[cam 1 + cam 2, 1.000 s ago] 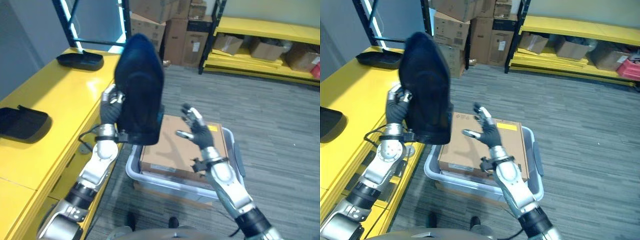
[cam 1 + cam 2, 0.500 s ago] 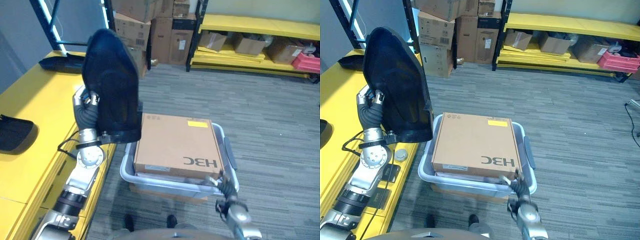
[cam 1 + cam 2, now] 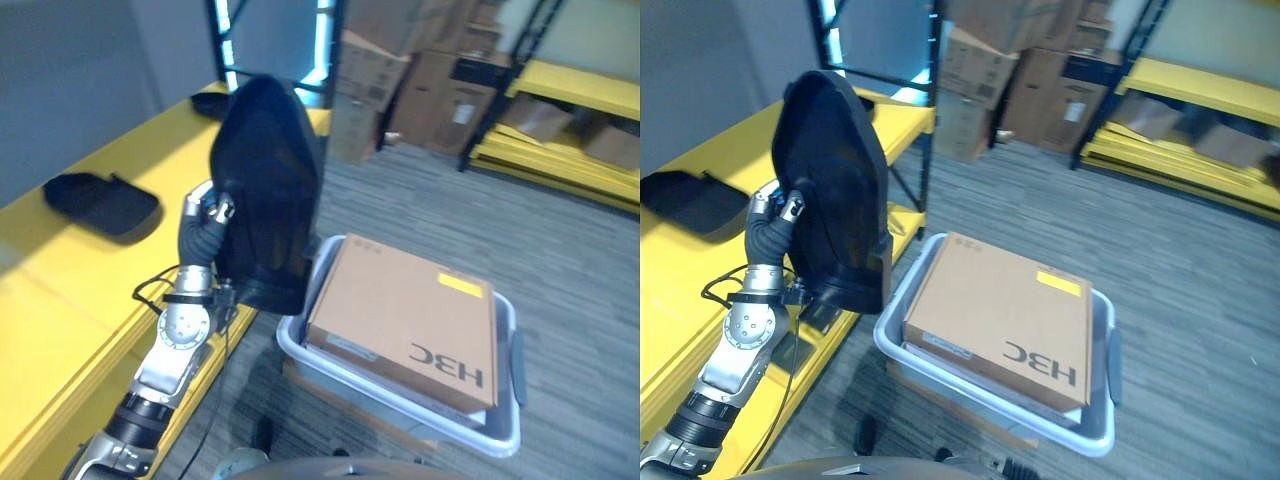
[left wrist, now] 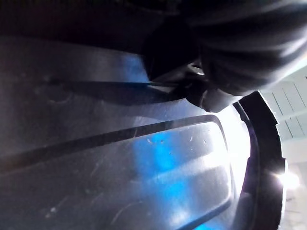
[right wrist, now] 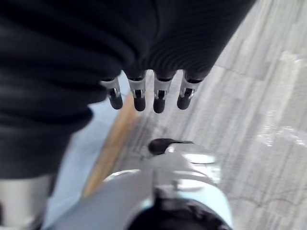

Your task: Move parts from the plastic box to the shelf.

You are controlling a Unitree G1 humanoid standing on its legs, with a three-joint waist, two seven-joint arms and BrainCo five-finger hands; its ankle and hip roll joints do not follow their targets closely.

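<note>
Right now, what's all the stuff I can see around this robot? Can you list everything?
Black moulded part: one, held upright in the left hand, above the shelf's edge.
Black parts on shelf: two, one near, one at the far end.
Yellow shelf: one, on the robot's left.
Plastic box: one, pale grey, on another cardboard box.
Cardboard box: one, brown, lying in the plastic box.
Stacked cartons: several, brown, background.
Yellow racking: background.
Left hand: gripping the part.
Right hand: fingers relaxed, over the floor.
</note>
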